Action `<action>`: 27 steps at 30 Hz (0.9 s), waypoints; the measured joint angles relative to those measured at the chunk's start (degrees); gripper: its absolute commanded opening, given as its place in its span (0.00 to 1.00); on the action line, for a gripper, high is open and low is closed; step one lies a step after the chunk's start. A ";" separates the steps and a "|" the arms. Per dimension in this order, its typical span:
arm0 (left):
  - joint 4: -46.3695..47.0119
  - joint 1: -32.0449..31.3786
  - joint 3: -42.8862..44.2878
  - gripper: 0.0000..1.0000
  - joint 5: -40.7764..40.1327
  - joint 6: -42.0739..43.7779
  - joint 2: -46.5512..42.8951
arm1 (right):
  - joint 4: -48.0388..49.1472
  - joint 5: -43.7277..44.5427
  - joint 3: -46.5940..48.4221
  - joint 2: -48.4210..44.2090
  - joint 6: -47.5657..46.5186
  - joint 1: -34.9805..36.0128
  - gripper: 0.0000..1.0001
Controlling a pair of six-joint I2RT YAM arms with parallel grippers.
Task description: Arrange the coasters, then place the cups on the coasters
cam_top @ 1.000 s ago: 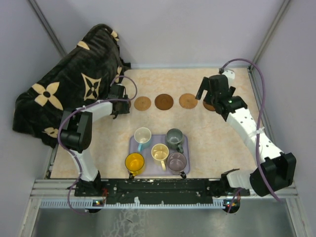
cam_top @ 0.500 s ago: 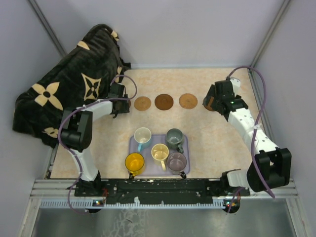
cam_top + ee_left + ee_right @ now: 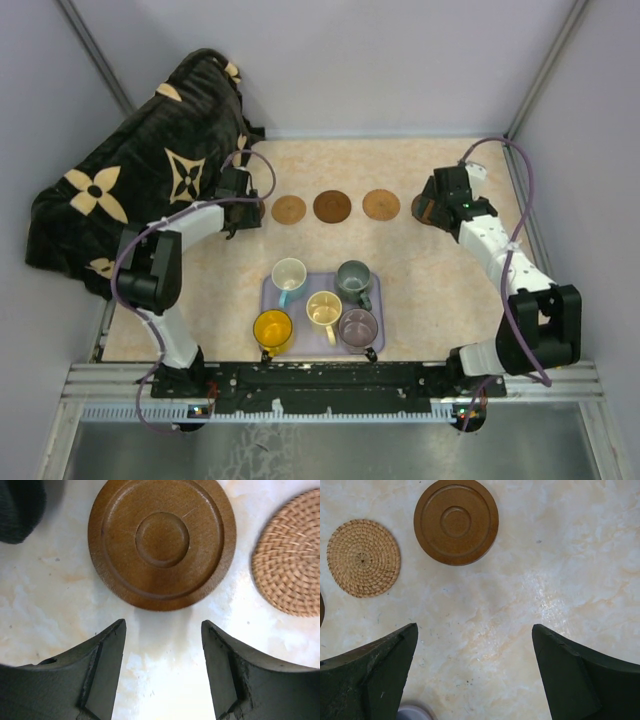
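Observation:
Five coasters lie in a row across the back of the table. In the top view three show whole: tan (image 3: 288, 209), dark (image 3: 332, 206), tan (image 3: 381, 204). A fourth (image 3: 424, 215) peeks from under my right gripper (image 3: 438, 205); the fifth is hidden beneath my left gripper (image 3: 243, 212). The left gripper (image 3: 162, 627) is open, just short of a brown wooden coaster (image 3: 161, 542), with a woven one (image 3: 292, 560) to its right. The right gripper (image 3: 475, 630) is open wide over bare table, with a brown coaster (image 3: 456, 521) and a woven one (image 3: 363, 557) ahead. The cups are white-blue (image 3: 289, 274), grey-green (image 3: 352, 278), cream (image 3: 323, 309), yellow (image 3: 272, 327) and mauve (image 3: 358, 325).
All the cups stand on a lavender tray (image 3: 303, 340) at the near middle. A black blanket with tan flower shapes (image 3: 140, 170) is heaped at the back left, close to the left arm. Grey walls close in the table on three sides.
The right gripper has shifted right and turned down over the right-end coaster, and its arm has drawn in away from the right wall. The left arm has moved only slightly.

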 measured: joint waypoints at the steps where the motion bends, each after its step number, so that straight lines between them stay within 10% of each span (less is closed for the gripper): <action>1: -0.39 0.00 -0.33 0.69 0.20 -0.15 -1.14 | 0.17 0.11 0.00 0.24 0.00 -0.35 0.97; 14: -0.26 0.02 -5.62 0.72 -1.22 -0.81 -20.90 | 3.45 0.28 -0.33 1.36 -1.38 -6.01 0.99; 27: 3.13 0.04 -10.86 0.71 -1.57 -2.25 -13.68 | 6.91 -1.79 -0.31 8.33 -2.03 -10.82 0.99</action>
